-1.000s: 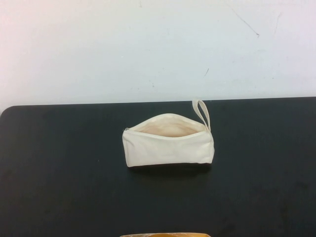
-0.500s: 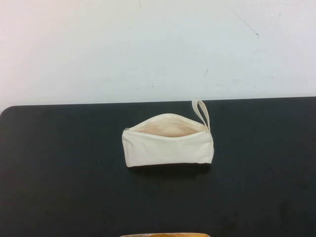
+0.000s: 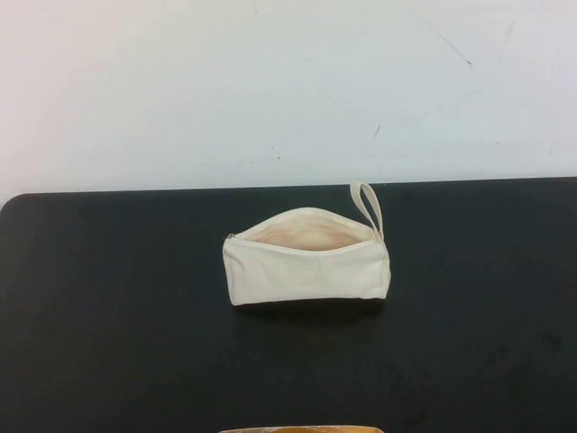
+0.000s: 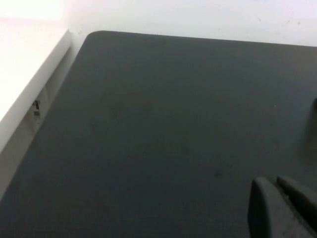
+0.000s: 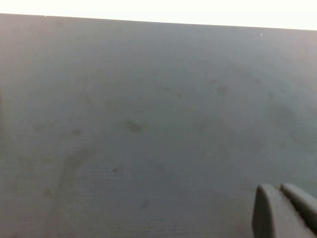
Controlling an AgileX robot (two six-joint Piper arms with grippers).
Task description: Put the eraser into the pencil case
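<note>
The pencil case [image 3: 306, 268] is a cream-white zip pouch lying in the middle of the black table [image 3: 108, 316] in the high view. Its zip is open and shows the paler lining [image 3: 306, 233], and its loop strap [image 3: 368, 207] sticks out at the far right end. The eraser shows in no view. Neither arm shows in the high view. My left gripper [image 4: 275, 182] hangs shut and empty over bare table near its far left corner. My right gripper [image 5: 278, 188] hangs shut and empty over bare table.
A white wall [image 3: 288, 90] stands behind the table's far edge. A thin tan strip [image 3: 302, 429] shows at the bottom edge of the high view. A white ledge [image 4: 25, 89] runs beside the table's left edge in the left wrist view.
</note>
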